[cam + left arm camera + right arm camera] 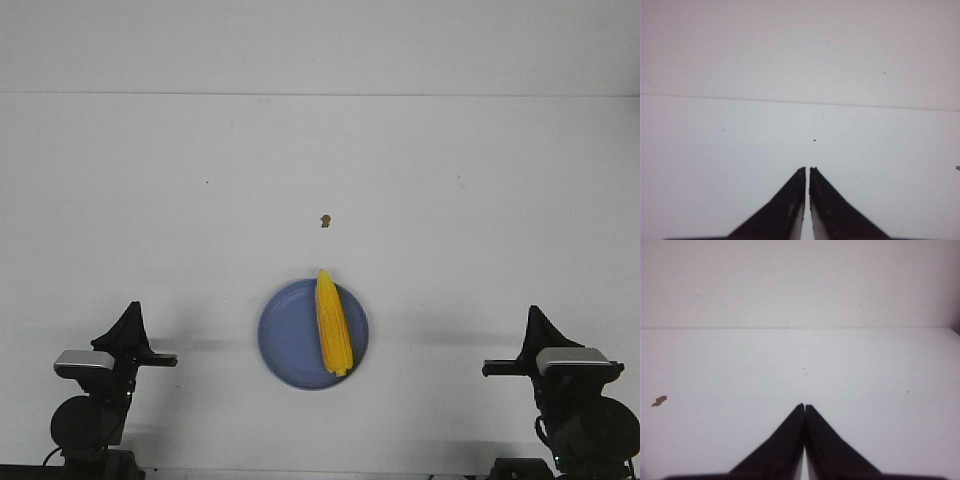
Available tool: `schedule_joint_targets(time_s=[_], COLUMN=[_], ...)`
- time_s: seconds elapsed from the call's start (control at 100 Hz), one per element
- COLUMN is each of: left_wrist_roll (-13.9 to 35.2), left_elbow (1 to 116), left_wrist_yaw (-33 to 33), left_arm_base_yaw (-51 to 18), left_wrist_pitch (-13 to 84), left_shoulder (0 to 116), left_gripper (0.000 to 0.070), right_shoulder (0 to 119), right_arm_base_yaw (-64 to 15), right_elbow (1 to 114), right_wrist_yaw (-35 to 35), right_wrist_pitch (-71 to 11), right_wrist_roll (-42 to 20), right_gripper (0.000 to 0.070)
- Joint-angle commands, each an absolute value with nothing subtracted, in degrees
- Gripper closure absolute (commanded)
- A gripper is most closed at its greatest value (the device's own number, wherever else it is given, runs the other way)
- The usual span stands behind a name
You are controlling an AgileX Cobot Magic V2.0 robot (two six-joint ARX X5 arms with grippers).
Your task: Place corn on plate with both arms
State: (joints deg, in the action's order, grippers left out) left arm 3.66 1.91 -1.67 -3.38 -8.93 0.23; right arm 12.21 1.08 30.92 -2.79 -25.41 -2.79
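Note:
The bright yellow corn [333,324] lies on the right half of the round blue plate [287,340], its pointed end toward the far rim. The plate sits at the front middle of the white table. My left gripper [130,312] is at the front left, well apart from the plate, shut and empty; in the left wrist view [807,169] its jaws stand almost together over bare table. My right gripper [537,315] is at the front right, also apart from the plate, shut and empty; it shows in the right wrist view [804,405]. Neither wrist view shows the corn; only a sliver of the plate's edge shows, at the lower left of the right wrist view.
A small brown speck [325,220] lies on the table beyond the plate; it also shows in the right wrist view [659,401]. The table's far edge meets a white wall [320,45].

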Motion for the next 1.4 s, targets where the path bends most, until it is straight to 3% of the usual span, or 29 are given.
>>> schedule_joint_targets(time_s=[0.0, 0.48, 0.8, 1.13, 1.39], left_wrist_roll=[3.7, 3.7, 3.7, 3.7, 3.7], left_elbow=[0.8, 0.8, 0.8, 0.8, 0.8], left_wrist_yaw=[-1.9, -1.9, -1.9, -1.9, -1.9], left_arm_base_yaw=[-3.3, -3.3, -3.3, -3.3, -3.3], left_wrist_pitch=[-9.5, -9.5, -9.5, -9.4, -9.4], left_shoulder=[0.2, 0.2, 0.2, 0.2, 0.2], left_gripper=[0.0688, 0.0688, 0.0688, 0.0688, 0.0688], right_shoulder=[12.4, 10.9, 0.0, 0.1, 0.1], right_arm_base_yaw=[1.1, 1.1, 1.1, 1.0, 1.0], right_elbow=[31.2, 29.9, 14.4, 3.4, 0.7], right_wrist_yaw=[-2.6, -2.6, -3.2, -3.2, -3.2], right_wrist_pitch=[-24.9, -22.2, -7.8, 6.8, 10.3], right_wrist_roll=[-3.0, -1.5, -1.5, -1.8, -1.8], right_gripper=[0.0700, 0.0700, 0.0700, 0.0700, 0.0700])
